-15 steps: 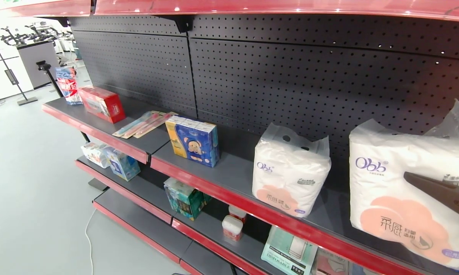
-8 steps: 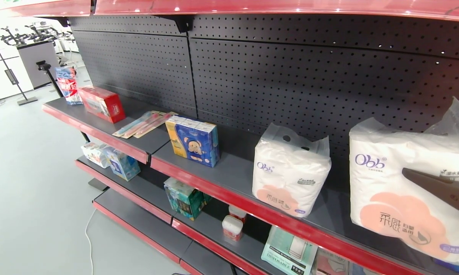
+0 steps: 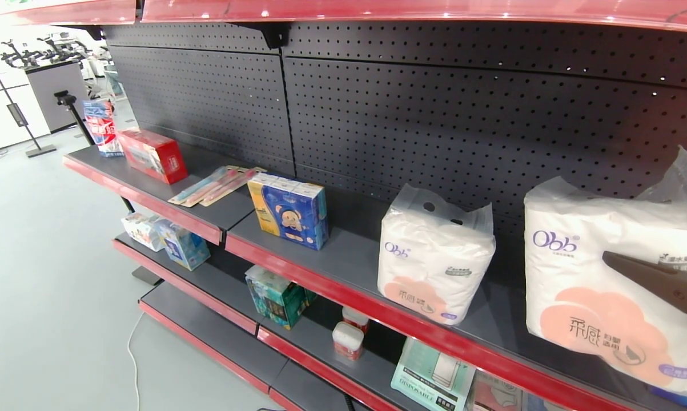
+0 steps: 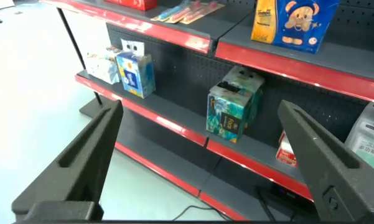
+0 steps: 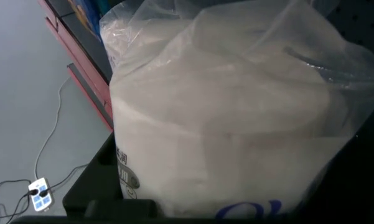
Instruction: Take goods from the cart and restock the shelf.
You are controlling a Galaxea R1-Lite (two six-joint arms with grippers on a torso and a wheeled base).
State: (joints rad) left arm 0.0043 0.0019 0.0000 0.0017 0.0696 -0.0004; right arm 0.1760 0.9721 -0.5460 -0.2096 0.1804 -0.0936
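Seating the big pack of toilet rolls squarely on the shelf is judged to be the step in hand. The pack is clamped between the right fingers, one of which lies across its printed front. Whether its base already rests on the board below the fingers cannot be told. It should be lowered flat and pushed toward the pegboard beyond the fingers before the grip is eased, since soft wrapping can be dragged along by a finger. The red front lip runs just below the pack's front, so an overhang is to be avoided. To the left of the fingers a smaller pack stands near, with a bare gap between. Ample headroom is left above. The left fingers are held wide apart, carrying nothing, before the lower shelves.
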